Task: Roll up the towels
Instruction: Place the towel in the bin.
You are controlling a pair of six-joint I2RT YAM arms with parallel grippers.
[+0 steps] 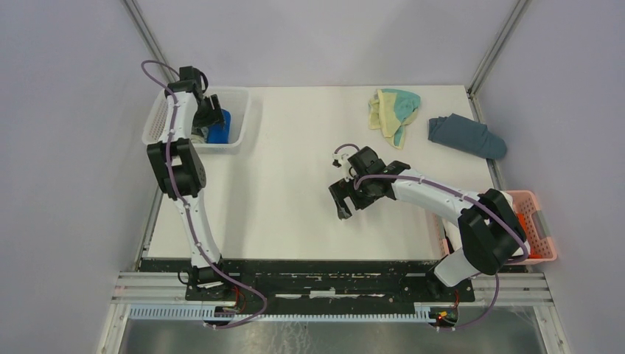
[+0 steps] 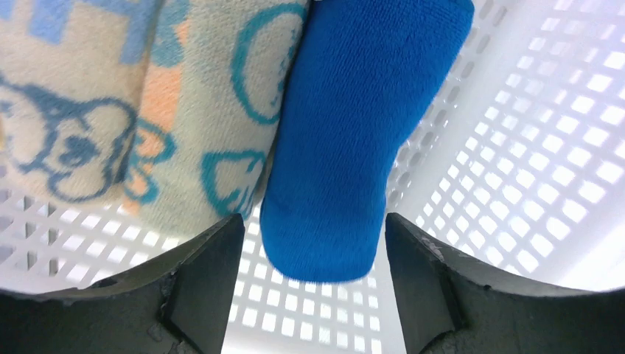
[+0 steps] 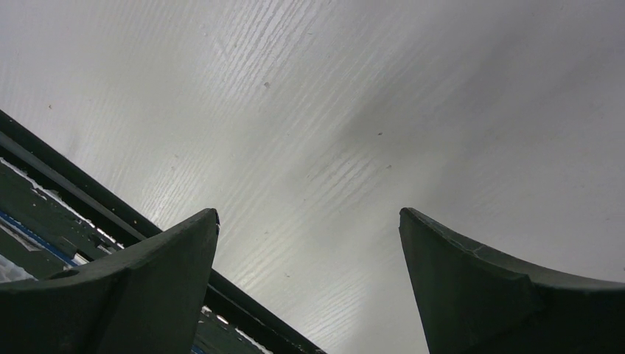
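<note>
Blue towel (image 2: 354, 140), rolled into a tight cylinder, is seen lying in the white basket (image 2: 531, 147) at the table's far left corner, pressed against a rolled cream cloth (image 2: 110, 125) printed in blue and orange. The left gripper (image 2: 313, 225) is held over the roll's near end, jaws apart, 1 on each side. The yellow and teal towel (image 1: 394, 110) is left crumpled at the far right, near a slate grey-blue cloth (image 1: 466, 136). The right gripper (image 3: 309, 221) is spread wide over the bare table (image 1: 287, 177).
</note>
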